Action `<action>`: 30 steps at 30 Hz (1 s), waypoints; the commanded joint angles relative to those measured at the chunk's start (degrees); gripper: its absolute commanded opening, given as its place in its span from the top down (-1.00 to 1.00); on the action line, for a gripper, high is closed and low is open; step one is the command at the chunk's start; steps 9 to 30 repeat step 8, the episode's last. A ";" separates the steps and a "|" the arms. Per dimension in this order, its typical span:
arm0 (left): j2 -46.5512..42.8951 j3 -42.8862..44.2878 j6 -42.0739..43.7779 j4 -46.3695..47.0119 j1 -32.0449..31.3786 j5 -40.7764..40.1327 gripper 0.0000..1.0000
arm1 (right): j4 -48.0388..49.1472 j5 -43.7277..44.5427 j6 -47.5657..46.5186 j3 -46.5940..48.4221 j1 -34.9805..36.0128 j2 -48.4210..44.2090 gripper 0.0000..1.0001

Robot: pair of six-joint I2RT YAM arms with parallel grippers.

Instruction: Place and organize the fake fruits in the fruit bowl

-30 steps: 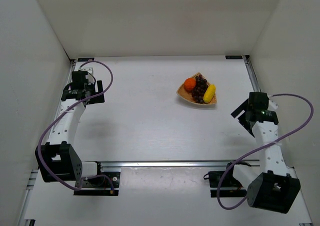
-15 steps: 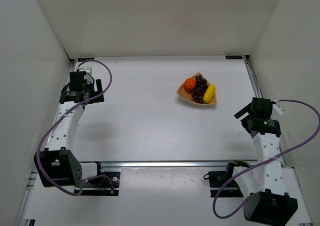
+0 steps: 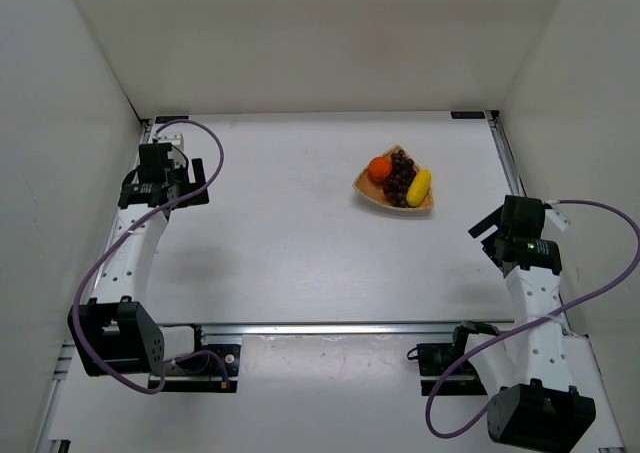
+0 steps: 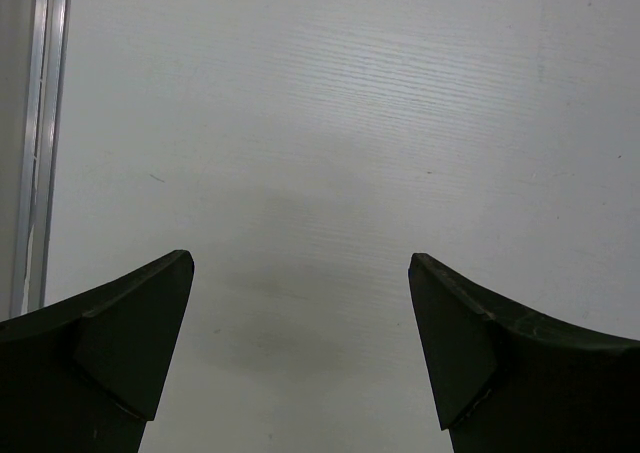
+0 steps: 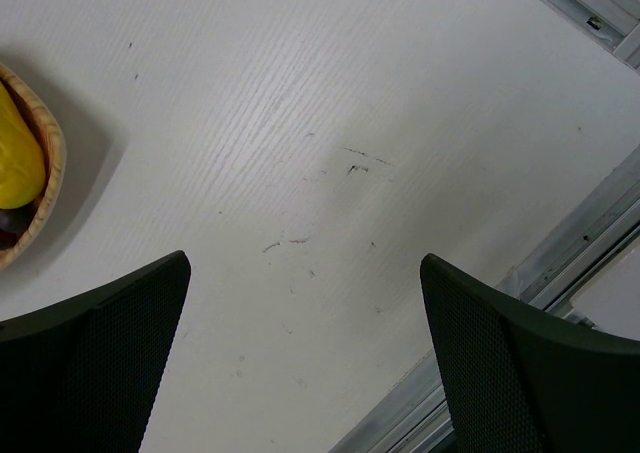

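The fruit bowl [image 3: 363, 187], a tan wooden dish, sits right of the table's middle toward the back. Inside it lie an orange ball [image 3: 379, 168], a dark purple grape bunch [image 3: 399, 178] and a yellow oblong fruit [image 3: 419, 187]. In the right wrist view the bowl's rim [image 5: 50, 163] and the yellow fruit [image 5: 18, 163] show at the left edge. My right gripper [image 3: 488, 241] [image 5: 305, 263] hangs open over bare table, near the right rail and nearer than the bowl. My left gripper [image 3: 165, 188] [image 4: 300, 263] is open, far left, holding nothing.
White walls close in the table on the left, right and back. Aluminium rails run along the left edge [image 4: 40, 123], the right edge [image 5: 560, 263] and the near edge [image 3: 330, 327]. Purple cables [image 3: 600, 273] loop from both arms.
The right arm has drawn back from the bowl toward the near right and now holds still. The left arm shifted only slightly. The fruits and bowl have not moved.
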 commanded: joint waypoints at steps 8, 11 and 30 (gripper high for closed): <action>-2.51 -0.33 -0.55 0.11 0.40 1.14 -1.00 | 1.68 -1.04 0.08 0.13 -0.12 -1.92 -1.00; -2.51 -0.33 -0.55 0.11 0.40 1.14 -1.00 | 1.68 -1.04 0.08 0.13 -0.12 -1.92 -1.00; -2.51 -0.33 -0.55 0.11 0.40 1.14 -1.00 | 1.68 -1.04 0.08 0.13 -0.12 -1.92 -1.00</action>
